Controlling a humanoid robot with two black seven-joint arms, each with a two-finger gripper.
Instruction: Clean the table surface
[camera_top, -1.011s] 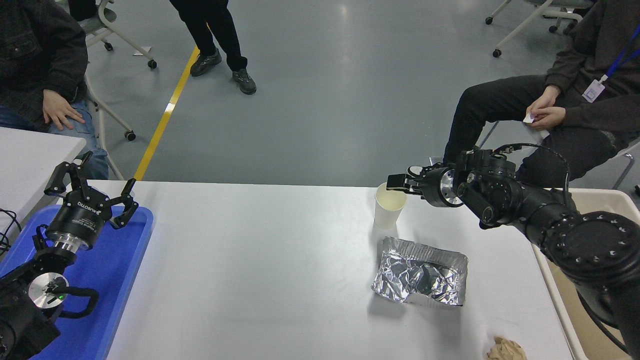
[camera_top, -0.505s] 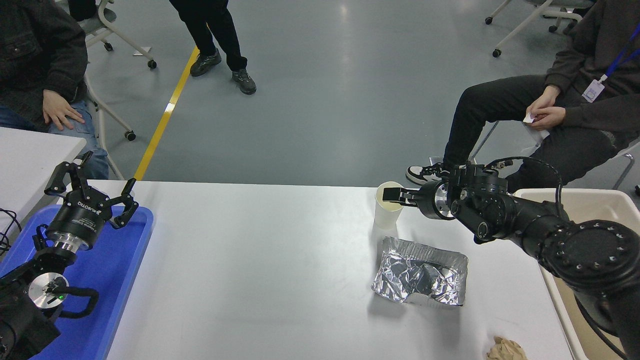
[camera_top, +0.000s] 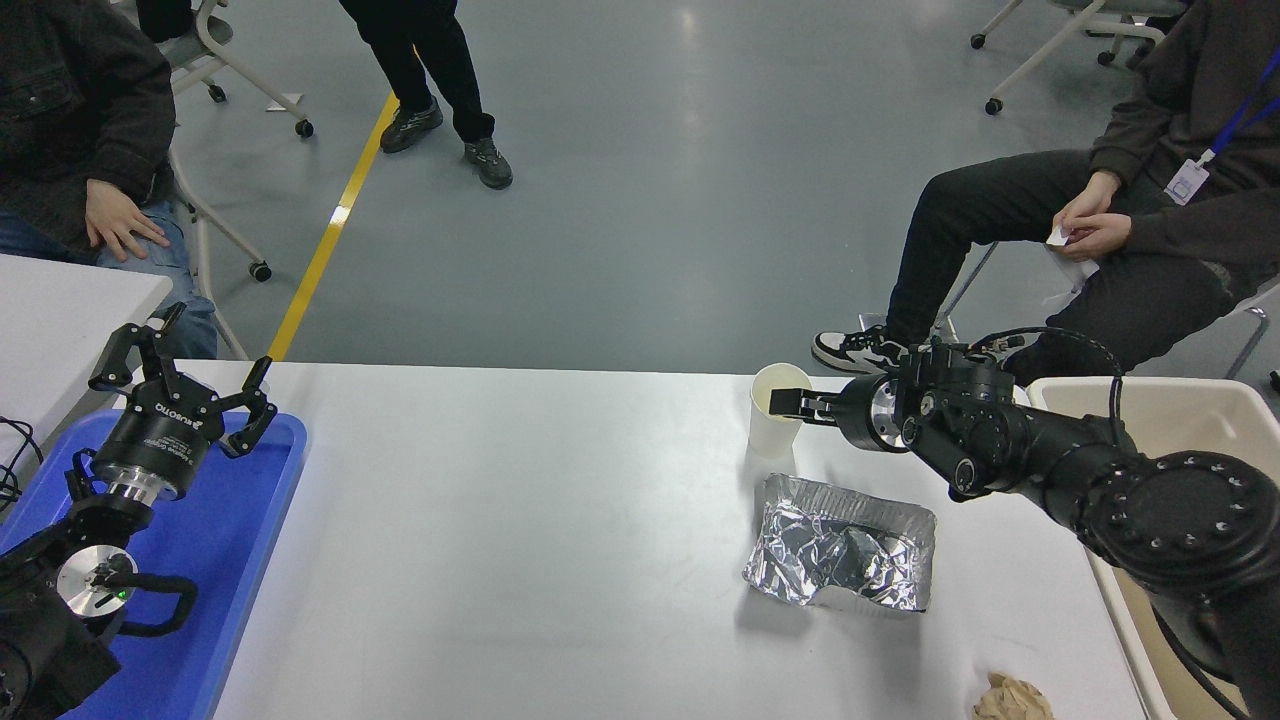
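Note:
The white table surface (camera_top: 520, 520) carries a white paper cup (camera_top: 772, 437) standing upright near the far edge, a crumpled foil tray (camera_top: 840, 545) in front of it, and a crumpled brown paper ball (camera_top: 1012, 697) at the near right edge. My right gripper (camera_top: 795, 404) reaches in from the right at the cup's rim. It is open, with one finger (camera_top: 788, 402) inside the cup's mouth at its right wall. The other finger is hidden. My left gripper (camera_top: 185, 365) is parked open above the blue tray (camera_top: 240, 540) at the lower left.
A beige plastic bin (camera_top: 1150, 398) stands off the table's right end, under my right arm. A smaller white table (camera_top: 60, 310) is at the far left. A person (camera_top: 1120, 220) sits beyond the far right corner, another person (camera_top: 80, 120) at the far left, and one stands at the back.
My right gripper came down from above the cup's rim and dipped a finger into the cup's mouth. The cup, foil tray and left arm have not moved.

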